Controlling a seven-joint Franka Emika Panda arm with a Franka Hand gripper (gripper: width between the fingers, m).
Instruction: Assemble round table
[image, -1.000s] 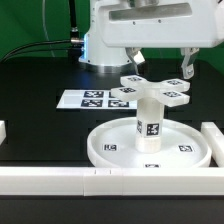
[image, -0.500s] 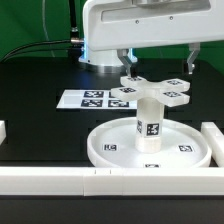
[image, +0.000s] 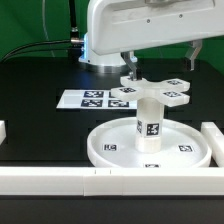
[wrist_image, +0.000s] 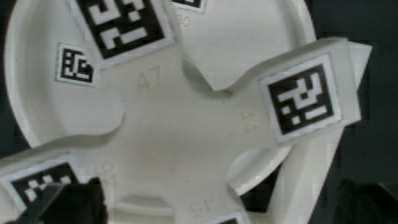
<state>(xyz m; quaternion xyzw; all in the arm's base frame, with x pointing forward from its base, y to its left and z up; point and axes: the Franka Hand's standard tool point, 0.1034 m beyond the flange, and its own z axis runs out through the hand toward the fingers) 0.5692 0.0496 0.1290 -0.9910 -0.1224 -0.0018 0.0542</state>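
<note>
The large rimmed disc (image: 110, 146) lies flat on the black table. The short thick cylinder (image: 149, 122) stands upright on its hub. The small cross-shaped piece (image: 152, 90) sits on top of the cylinder. My gripper (image: 160, 60) is open and hovers just above the cross piece, with one finger (image: 130, 62) over one of its arms and the other out past it, touching nothing. In the wrist view the cross piece (wrist_image: 196, 140) fills the picture, with the disc (wrist_image: 54, 110) beneath it. The gripper (wrist_image: 214, 208) has its left finger over an arm of the cross piece there and its right one out past it, its dark fingertips (wrist_image: 57, 200) spread wide.
The marker board (image: 92, 99) lies behind the disc toward the exterior view's left. Long white bars run along the front (image: 60, 180), at the right (image: 213, 136) and at the left edge (image: 3, 130). The arm's base (image: 95, 50) stands at the back.
The gripper has stayed at the same height above the cross piece and its fingers have stayed wide open. The cross piece, cylinder and disc have not moved.
</note>
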